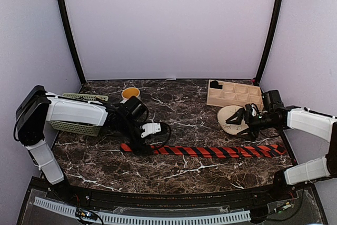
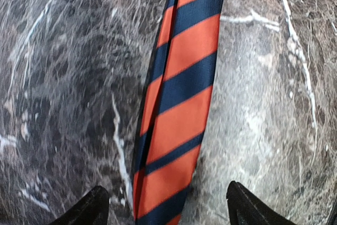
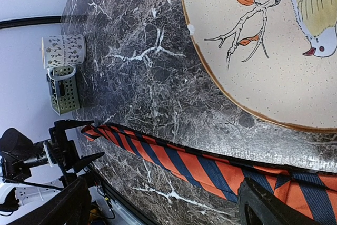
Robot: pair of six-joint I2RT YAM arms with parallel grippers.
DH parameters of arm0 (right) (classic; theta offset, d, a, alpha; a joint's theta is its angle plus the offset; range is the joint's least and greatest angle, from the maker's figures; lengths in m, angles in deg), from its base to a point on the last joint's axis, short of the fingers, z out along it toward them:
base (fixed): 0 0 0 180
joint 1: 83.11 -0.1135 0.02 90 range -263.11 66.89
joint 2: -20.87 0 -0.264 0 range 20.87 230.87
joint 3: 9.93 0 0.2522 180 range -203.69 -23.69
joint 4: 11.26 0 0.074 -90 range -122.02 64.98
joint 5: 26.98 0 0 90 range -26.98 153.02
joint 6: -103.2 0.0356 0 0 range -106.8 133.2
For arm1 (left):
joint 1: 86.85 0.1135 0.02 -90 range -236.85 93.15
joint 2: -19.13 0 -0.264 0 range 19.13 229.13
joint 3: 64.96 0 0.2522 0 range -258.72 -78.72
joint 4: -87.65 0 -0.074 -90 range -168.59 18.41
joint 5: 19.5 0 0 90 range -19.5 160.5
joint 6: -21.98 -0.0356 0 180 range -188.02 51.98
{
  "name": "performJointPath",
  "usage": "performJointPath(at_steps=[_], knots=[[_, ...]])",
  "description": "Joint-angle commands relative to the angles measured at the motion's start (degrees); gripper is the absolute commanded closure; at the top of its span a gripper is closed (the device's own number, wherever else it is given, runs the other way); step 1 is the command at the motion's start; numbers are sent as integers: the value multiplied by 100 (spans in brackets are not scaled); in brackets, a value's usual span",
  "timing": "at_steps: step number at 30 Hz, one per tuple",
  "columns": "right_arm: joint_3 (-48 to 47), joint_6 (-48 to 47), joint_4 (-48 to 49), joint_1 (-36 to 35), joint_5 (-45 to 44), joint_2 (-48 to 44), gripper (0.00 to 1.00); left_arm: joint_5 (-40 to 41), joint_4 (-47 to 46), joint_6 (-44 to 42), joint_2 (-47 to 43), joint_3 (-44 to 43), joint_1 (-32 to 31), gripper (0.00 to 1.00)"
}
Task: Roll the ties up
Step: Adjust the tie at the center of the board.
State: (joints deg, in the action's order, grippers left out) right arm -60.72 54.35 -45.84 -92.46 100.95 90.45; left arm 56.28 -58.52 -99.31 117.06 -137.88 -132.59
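Note:
One of the ties, striped red and dark, lies flat and stretched left to right across the near part of the marble table. My left gripper is low over its narrow left end. In the left wrist view the tie runs up the middle, and the left gripper is open with a black fingertip on each side of the fabric, apart from it. My right gripper hovers open near the wide right end. Its wrist view shows the tie crossing below the open right gripper.
A cream plate painted with a bird lies under the right arm. A wooden divided box stands behind it. A green basket and a mug stand at the back left. A black rail lines the near edge.

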Motion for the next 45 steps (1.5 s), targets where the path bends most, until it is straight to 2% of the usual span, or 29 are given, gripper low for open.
performJointPath(at_steps=[1, 7, 9, 13, 18, 21, 23, 27, 31, 37, 45], knots=[[-157, -95, -35, -32, 50, 47, 3, -208, -548, 187, 473, -437, -294, 22], [-231, -142, -187, -38, 7, -9, 3, -326, -526, 230, 1139, -976, -426, 31], [-258, -178, -299, -32, -24, -50, 4, -296, -358, 203, 1245, -1056, -431, 39], [-295, -112, -593, -30, -156, -153, 5, 54, -57, 32, 1072, -711, -427, 61], [-655, 88, -1874, -37, -682, -146, 7, 429, 207, -6, 579, -78, -412, 73], [-682, 359, -2494, -37, -1025, -482, 2, 446, 243, 126, 430, 133, -393, 74], [-420, 640, -2521, -42, -997, -664, 0, 439, 219, 212, 403, 198, -398, 74], [454, 1130, -2300, -25, -1018, -868, 1, 429, 146, 322, 419, 225, -393, 74], [758, 1336, -2250, 6, -1479, -903, 4, 415, 130, 343, 413, 185, -399, 73], [585, 1194, -2040, 177, -1900, -511, 4, 398, 112, 308, 403, 219, -394, 73], [-66, 417, -2470, 579, -2465, 68, 4, 430, 115, 263, 417, 219, -392, 73]])
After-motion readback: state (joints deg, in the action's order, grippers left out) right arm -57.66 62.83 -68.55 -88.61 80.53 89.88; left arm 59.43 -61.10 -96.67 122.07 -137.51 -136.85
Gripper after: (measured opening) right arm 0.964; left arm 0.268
